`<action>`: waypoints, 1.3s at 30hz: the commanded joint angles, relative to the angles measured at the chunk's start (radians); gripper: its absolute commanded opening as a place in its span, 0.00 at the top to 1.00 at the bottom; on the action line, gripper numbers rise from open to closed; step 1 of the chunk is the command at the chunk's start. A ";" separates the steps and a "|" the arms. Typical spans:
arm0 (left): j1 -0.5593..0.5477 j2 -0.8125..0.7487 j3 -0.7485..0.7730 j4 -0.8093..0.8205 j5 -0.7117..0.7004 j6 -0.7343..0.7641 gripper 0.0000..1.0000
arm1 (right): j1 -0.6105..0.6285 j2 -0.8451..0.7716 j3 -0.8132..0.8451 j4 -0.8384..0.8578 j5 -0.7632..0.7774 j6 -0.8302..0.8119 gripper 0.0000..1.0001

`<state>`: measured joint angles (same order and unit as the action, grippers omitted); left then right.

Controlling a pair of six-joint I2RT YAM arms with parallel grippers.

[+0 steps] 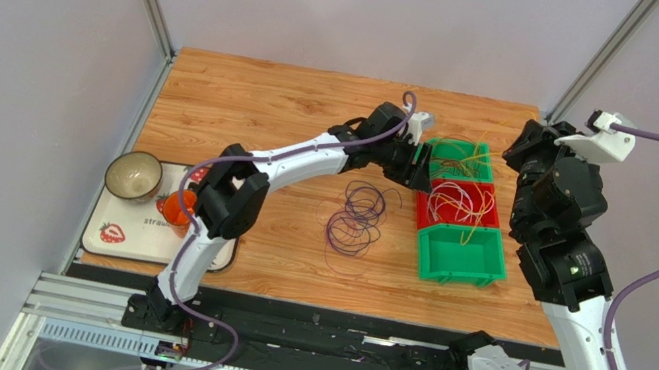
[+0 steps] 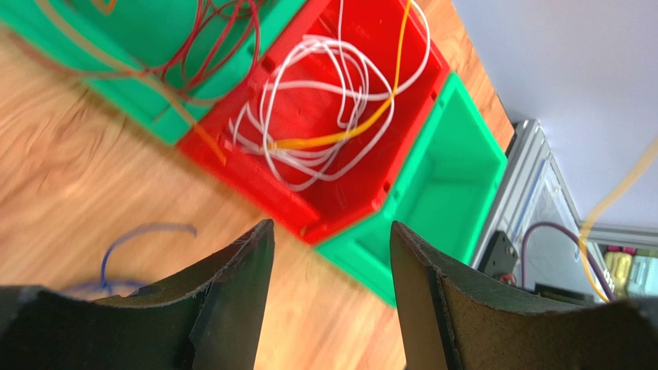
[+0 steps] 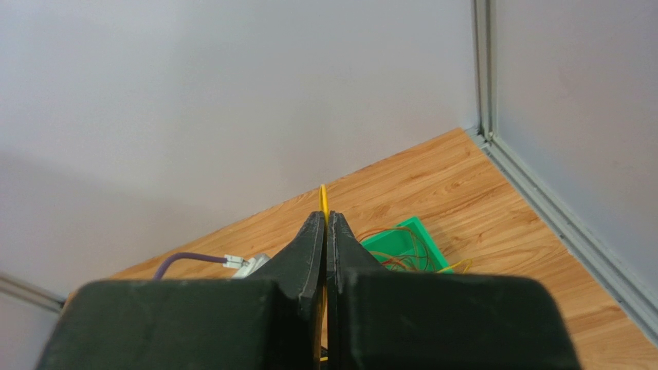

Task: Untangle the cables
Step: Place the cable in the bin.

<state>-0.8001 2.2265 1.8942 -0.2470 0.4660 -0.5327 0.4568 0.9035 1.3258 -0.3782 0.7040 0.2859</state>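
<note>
Purple cables [image 1: 356,218] lie loose on the table [image 1: 245,111], at nine o'clock from the red bin [image 2: 262,191] holding white cables [image 1: 453,203], with reddish cables [image 2: 208,46] in the green bin [image 1: 459,145] at its twelve. Right gripper [image 3: 326,220] is clenched on a yellow cable [image 3: 323,196] trailing from the bins, and left gripper [image 2: 332,231] gapes empty; sorting seems over halfway.
</note>
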 commanded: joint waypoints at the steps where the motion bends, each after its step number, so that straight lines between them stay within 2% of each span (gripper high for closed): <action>1: 0.025 -0.206 -0.105 -0.041 -0.058 0.046 0.36 | 0.000 -0.015 0.006 -0.062 -0.084 0.099 1.00; 8: 0.047 -0.413 -0.217 -0.234 -0.164 0.099 0.37 | 0.000 0.040 0.035 -0.156 -0.133 0.199 1.00; 12: 0.050 -0.543 -0.297 -0.346 -0.236 0.128 0.37 | 0.000 0.061 0.030 -0.192 -0.230 0.295 1.00; 22: 0.101 -0.867 -0.362 -0.596 -0.400 0.198 0.36 | 0.006 0.054 -0.040 -0.356 -0.251 0.619 1.00; 26: 0.124 -0.958 -0.368 -0.695 -0.461 0.226 0.35 | 0.016 0.025 -0.077 -0.462 -0.158 0.722 1.00; 27: 0.125 -0.993 -0.372 -0.705 -0.496 0.234 0.34 | 0.016 0.023 -0.077 -0.467 -0.065 0.723 1.00; 30: 0.128 -1.053 -0.395 -0.721 -0.584 0.270 0.34 | 0.013 0.029 -0.088 -0.407 0.116 0.666 1.00; 32: 0.130 -1.077 -0.426 -0.709 -0.630 0.303 0.33 | -0.006 0.046 -0.099 -0.291 0.129 0.606 1.00; 35: 0.136 -1.110 -0.478 -0.686 -0.714 0.329 0.32 | -0.047 0.084 -0.100 -0.210 0.107 0.570 1.00; 39: 0.167 -1.114 -0.541 -0.655 -0.696 0.336 0.32 | -0.098 0.150 -0.063 -0.174 0.121 0.573 1.00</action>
<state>-0.6575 1.1114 1.4002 -0.9245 -0.1833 -0.2432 0.3977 0.9958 1.2259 -0.6727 0.7532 0.8795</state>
